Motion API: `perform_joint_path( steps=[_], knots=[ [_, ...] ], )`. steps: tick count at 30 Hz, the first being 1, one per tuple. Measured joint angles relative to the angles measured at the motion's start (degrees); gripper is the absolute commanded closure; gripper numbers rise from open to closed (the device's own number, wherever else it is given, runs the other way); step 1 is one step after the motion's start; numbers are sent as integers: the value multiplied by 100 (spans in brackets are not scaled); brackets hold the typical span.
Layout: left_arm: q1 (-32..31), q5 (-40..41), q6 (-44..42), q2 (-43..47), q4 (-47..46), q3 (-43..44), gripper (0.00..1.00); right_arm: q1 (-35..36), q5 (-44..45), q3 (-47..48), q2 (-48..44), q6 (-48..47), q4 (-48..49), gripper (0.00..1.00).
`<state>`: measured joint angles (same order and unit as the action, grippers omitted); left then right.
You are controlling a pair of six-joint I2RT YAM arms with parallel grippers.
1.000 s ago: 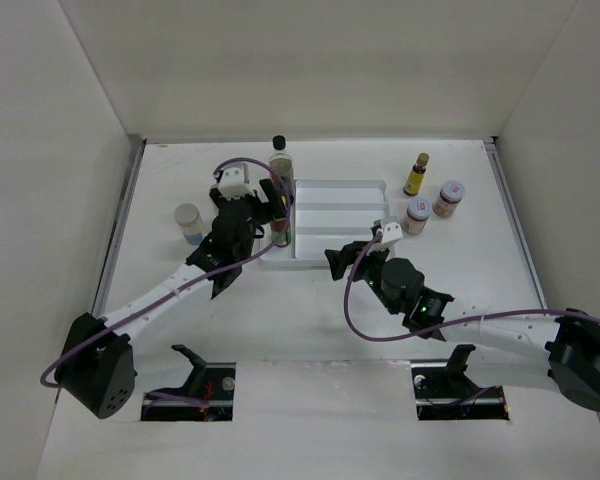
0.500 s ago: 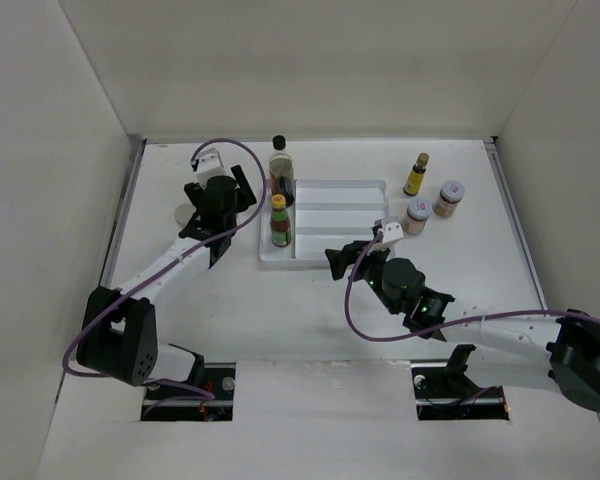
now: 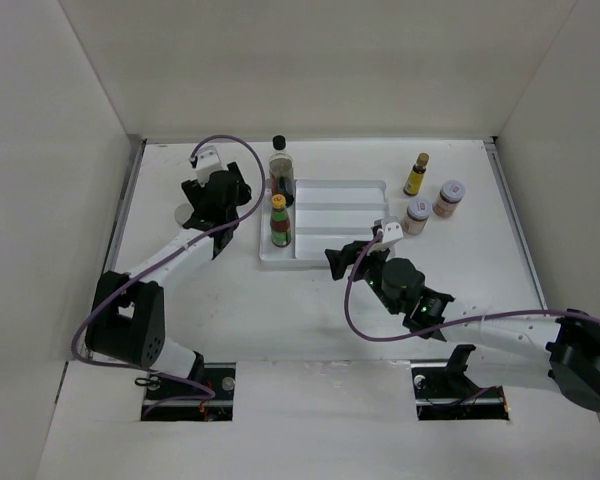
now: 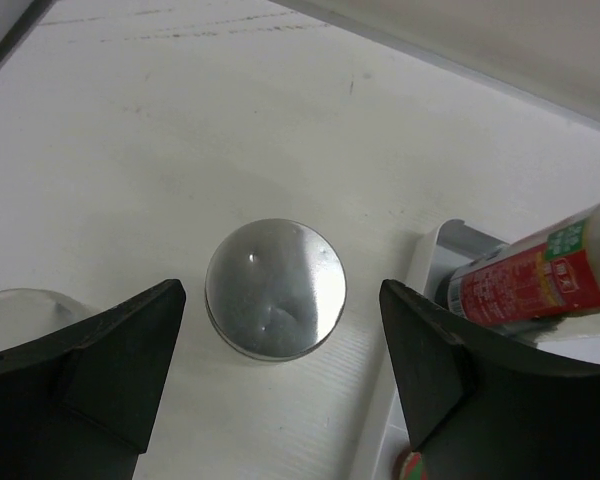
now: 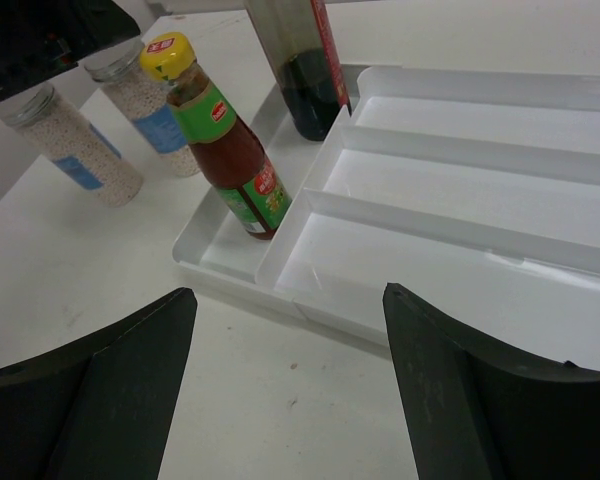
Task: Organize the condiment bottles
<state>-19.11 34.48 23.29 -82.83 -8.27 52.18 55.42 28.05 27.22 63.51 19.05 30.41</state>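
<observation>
- Left pincer [image 4: 282, 298] has swung left off the white tray [image 3: 345, 218] since a second ago; the red-green bottle [image 3: 279, 224] it was on then now stands alone, upright, in the tray's left compartment
- Right arm hasn't moved: right pincer [image 5: 288, 295] is open and empty, hovering over the surface [image 3: 280, 300] at the tray's near edge
- Left pincer is open, fingers spread either side of the silver-lidded jar [image 4: 275, 288], above it and not touching; the jar stands on the surface left of the tray
- Second jar [image 4: 15, 312] is just beside it, also outside the tray, its lid half hidden by a finger
- Tall dark bottle [image 3: 281, 172] is upright behind the red-green bottle, apparently at the far end of the same compartment
- Other three tray lanes hold nothing
- Right of the tray, on the surface: near right jar [image 3: 417, 214] close to the tray, far right jar [image 3: 448, 197] beside it, tiny yellow bottle [image 3: 416, 175] farthest back
</observation>
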Motion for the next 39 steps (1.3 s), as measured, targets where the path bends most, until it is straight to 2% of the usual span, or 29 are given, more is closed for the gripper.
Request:
perform_joint_path(
  steps=[4,7,12,16,21,27,32,35,39],
  knots=[
    [94,-2,-39,-398,-11,81,23,0,0,0,0,-2,0,18],
    [149,-17,-57,-608,2,160,28,0,0,0,4,-2,2,18],
    [184,-66,-87,-739,4,358,54,0,2,0,76,-4,-9,18],
    [179,-120,-94,-743,26,382,64,0,2,0,76,-2,0,18],
    [120,-181,-101,-227,254,358,67,0,2,0,63,0,2,18],
    [-162,-127,-186,1633,216,293,68,0,7,-7,7,0,4,18],
    [-730,13,-275,2798,-17,332,69,0,44,-9,-59,2,15,18],
    [-1198,70,-350,2944,-39,490,69,-9,48,-52,-87,2,52,19],
    [-2020,83,-479,2465,-103,901,69,-66,122,-170,-149,4,81,19]
  ],
)
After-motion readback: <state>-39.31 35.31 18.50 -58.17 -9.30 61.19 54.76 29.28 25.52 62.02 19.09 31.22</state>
